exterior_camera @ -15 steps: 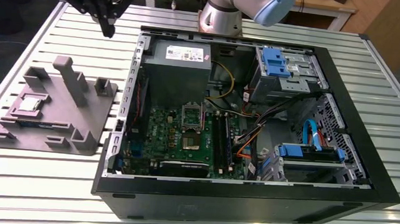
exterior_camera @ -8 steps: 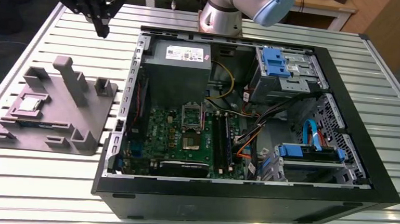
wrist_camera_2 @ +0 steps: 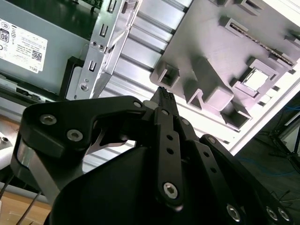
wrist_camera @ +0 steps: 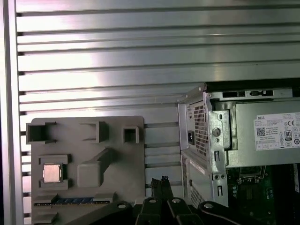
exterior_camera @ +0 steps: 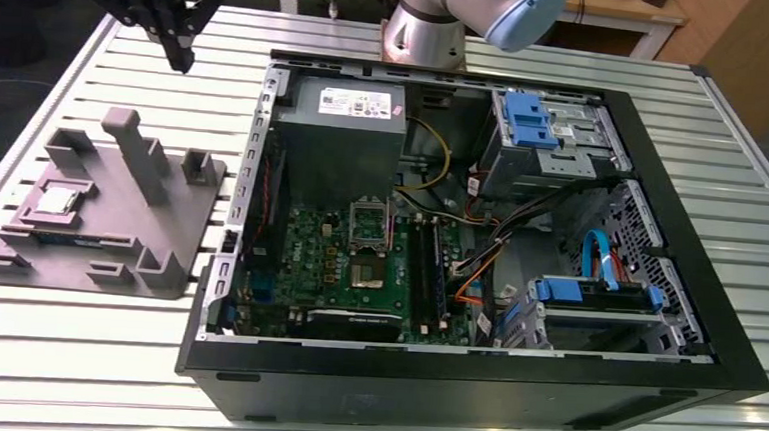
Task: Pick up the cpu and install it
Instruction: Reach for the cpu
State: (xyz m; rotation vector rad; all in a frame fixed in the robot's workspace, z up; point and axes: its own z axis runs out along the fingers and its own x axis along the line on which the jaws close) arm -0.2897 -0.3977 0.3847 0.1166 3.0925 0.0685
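The cpu [exterior_camera: 62, 199] is a small silvery square lying in a recess of the grey fixture block [exterior_camera: 129, 240] on the exterior view's left, outside the computer case. It also appears in both wrist views, cpu [wrist_camera: 52, 173] and cpu [wrist_camera_2: 257, 79], still seated in the block. My gripper [exterior_camera: 181, 60] hangs well above the table, beyond the block's far end and apart from the chip. Its black fingers [wrist_camera_2: 165, 110] are shut tip to tip on nothing. Inside the case, the green motherboard [exterior_camera: 309, 261] carries the socket [exterior_camera: 365, 272].
The open black computer case [exterior_camera: 482, 382] lies on the slatted metal table [exterior_camera: 82, 357]. Its grey power supply [exterior_camera: 343, 123] and blue drive brackets [exterior_camera: 531, 119] sit at the far side. A long memory stick [wrist_camera: 70, 200] lies in the block. One tall post rises from the block.
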